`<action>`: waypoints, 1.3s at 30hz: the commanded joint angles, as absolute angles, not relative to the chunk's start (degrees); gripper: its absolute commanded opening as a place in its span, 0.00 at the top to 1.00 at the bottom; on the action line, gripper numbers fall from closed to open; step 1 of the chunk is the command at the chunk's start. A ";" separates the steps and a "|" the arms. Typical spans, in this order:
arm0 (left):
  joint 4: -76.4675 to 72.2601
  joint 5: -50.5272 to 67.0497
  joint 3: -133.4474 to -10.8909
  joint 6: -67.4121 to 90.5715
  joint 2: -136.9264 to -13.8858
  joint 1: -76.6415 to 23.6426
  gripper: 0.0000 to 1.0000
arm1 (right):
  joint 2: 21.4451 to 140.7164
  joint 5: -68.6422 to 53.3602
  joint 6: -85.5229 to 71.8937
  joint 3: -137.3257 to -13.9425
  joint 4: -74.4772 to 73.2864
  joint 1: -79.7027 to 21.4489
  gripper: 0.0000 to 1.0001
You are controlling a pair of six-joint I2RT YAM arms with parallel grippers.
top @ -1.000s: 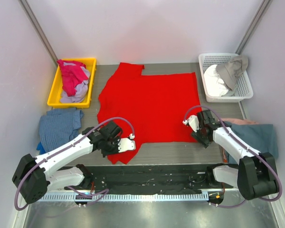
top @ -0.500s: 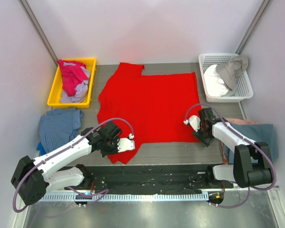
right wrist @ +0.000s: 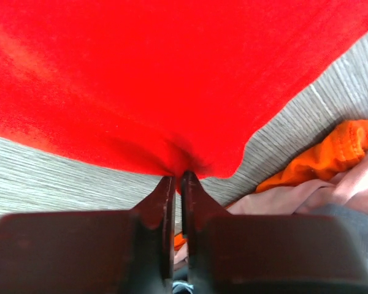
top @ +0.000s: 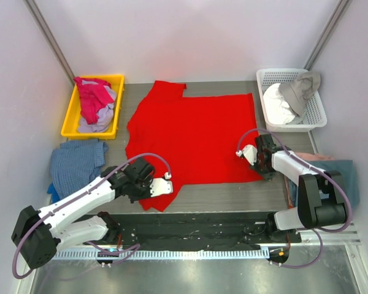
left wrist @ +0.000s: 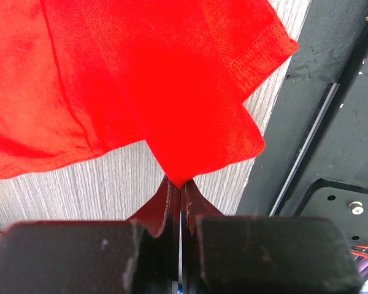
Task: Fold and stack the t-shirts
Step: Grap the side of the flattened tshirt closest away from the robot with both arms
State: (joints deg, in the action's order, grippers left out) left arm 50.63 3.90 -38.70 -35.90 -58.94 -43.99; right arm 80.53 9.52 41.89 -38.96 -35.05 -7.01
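T-shirt point(top: 193, 131) hem — left pincer point(left wrist: 179, 185), right pincer point(right wrist: 178, 179) clamped.

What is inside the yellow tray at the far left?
The yellow tray holds a crumpled magenta-pink cloth and, nearer the arms, a pale lavender cloth. Anything beneath them is covered.

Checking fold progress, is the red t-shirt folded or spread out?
Spread out: the red t-shirt lies open on the table, left gripper and right gripper pinching its near corners.
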 commanded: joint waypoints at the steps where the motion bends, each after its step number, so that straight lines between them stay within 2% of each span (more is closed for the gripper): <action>1: 51.33 3.43 -38.58 -34.37 -56.96 -44.21 1.00 | 82.19 3.78 40.87 -36.30 -29.44 -6.68 0.99; 23: 61.70 4.40 -40.43 -34.54 -49.92 -44.21 1.00 | 62.49 2.99 41.84 -39.29 -49.13 -6.77 0.99; 31: 55.82 0.62 -41.83 -37.00 -53.08 -44.21 1.00 | 65.82 3.08 41.40 -44.90 -47.82 -6.68 0.99; 39: 51.60 -2.54 -45.96 -39.37 -56.69 -44.03 1.00 | 74.87 3.51 42.18 -52.99 -46.23 -6.68 0.99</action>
